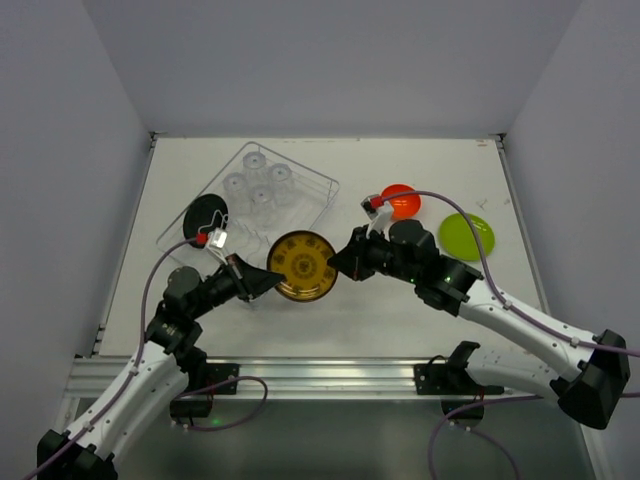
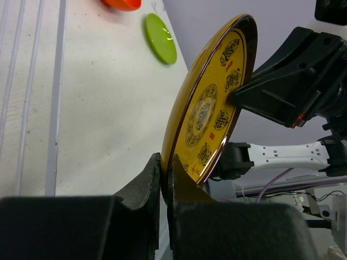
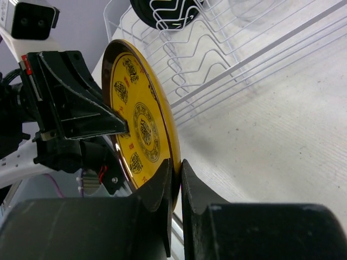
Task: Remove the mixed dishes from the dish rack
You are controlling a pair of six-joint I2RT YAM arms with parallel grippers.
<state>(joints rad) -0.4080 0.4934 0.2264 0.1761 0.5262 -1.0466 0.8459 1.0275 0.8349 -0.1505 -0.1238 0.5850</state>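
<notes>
A round yellow plate (image 1: 301, 265) with black ornaments hangs above the table in front of the dish rack (image 1: 322, 186), held roughly flat between both arms. My left gripper (image 1: 268, 281) is shut on its left rim (image 2: 166, 162), and my right gripper (image 1: 336, 264) is shut on the opposite rim (image 3: 177, 168). In the left wrist view the plate (image 2: 209, 108) tilts up and the right gripper's fingers (image 2: 282, 89) pinch its far edge. The rack holds several clear tumblers (image 1: 260, 193) and a black plate (image 1: 205, 215).
An orange bowl (image 1: 402, 202) and a yellow-green plate (image 1: 466, 236) lie on the table right of the rack. The rack's wire tines (image 3: 217, 59) stand just behind the held plate. White walls enclose the table on three sides.
</notes>
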